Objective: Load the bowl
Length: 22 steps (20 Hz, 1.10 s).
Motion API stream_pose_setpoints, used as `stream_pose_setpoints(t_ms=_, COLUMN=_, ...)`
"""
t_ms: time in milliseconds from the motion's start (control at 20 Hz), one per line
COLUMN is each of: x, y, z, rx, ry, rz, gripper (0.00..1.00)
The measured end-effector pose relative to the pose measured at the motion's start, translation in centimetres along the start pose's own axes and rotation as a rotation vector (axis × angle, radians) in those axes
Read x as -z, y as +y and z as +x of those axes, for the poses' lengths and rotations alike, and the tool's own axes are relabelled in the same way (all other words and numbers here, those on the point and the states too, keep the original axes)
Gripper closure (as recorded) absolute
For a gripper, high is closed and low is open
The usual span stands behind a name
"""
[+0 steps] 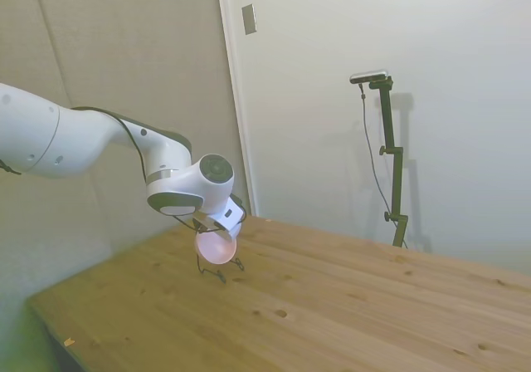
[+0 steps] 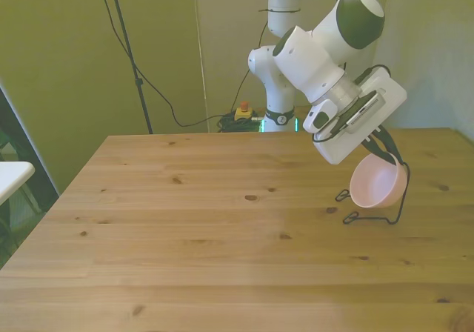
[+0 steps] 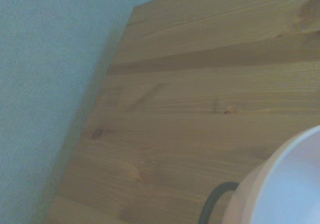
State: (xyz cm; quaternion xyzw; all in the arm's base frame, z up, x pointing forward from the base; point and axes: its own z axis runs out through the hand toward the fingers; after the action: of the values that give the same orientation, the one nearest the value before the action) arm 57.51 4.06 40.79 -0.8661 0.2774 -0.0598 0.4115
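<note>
The pale pink bowl (image 1: 216, 248) (image 2: 376, 184) stands on its edge, its hollow facing the front view's left. It sits within a small black wire rack (image 1: 219, 269) (image 2: 364, 218) on the wooden table (image 2: 185, 221), near the front view's right edge. My gripper (image 1: 218, 231) (image 2: 386, 153) comes down from above and is shut on the bowl's upper rim. Whether the bowl's weight rests on the rack is unclear. The wrist view shows part of the bowl (image 3: 292, 189) and a curved piece of the wire rack (image 3: 214, 200) close by.
The table's edge (image 3: 107, 84) runs close to the rack in the wrist view, with a pale wall beyond it. The robot's base (image 2: 278, 87) stands behind the table's far edge. A white surface (image 2: 11, 175) juts in at the front view's left.
</note>
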Motion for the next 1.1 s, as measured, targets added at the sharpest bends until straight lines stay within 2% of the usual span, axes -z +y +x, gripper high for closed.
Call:
stream_pose_setpoints(t_ms=900, x=-0.5, y=3.1, z=2.0, rx=-0.002, ry=-0.082, rz=0.098, gripper=1.0)
stream_pose_setpoints(t_ms=950, x=-0.6, y=3.2, z=2.0, rx=-0.004, ry=-0.084, rz=0.097, gripper=0.0)
stream_pose_setpoints(t_ms=1100, x=-0.7, y=3.2, z=2.2, rx=-0.005, ry=-0.083, rz=0.096, gripper=0.0)
